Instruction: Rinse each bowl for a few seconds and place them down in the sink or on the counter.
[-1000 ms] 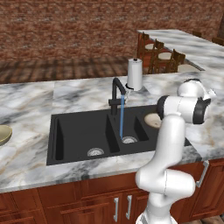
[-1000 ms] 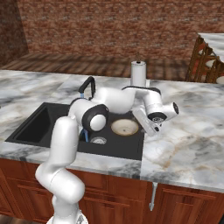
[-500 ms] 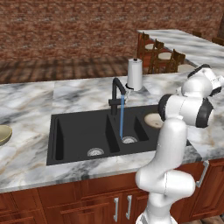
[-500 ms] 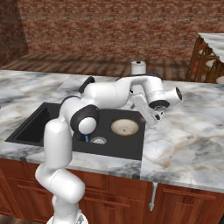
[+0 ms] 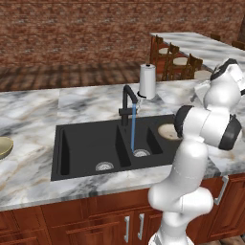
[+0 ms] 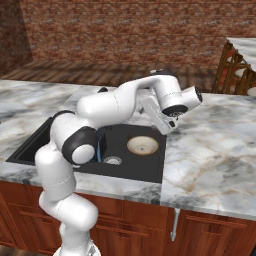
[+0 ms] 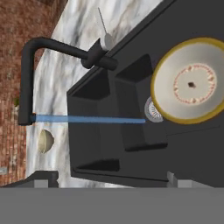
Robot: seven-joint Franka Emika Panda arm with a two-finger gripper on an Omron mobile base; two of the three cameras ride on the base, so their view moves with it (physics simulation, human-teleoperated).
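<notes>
Now the gripper stands wide open and holds nothing, above the right edge of the sink. The cream-rimmed bowl lies on the sink's flat drainboard, beside the water stream running from the faucet. The olive-tan bowl rests far to the left on the counter. Reaching it may be the risk: it seems to lie well apart from the arm, and the faucet neck stands between, so a low swing could strike it.

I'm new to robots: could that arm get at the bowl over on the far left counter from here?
Probably not without driving. The olive bowl lies on the counter past the whole sink, while the open gripper hangs at the sink's opposite end, above the other bowl.
</notes>
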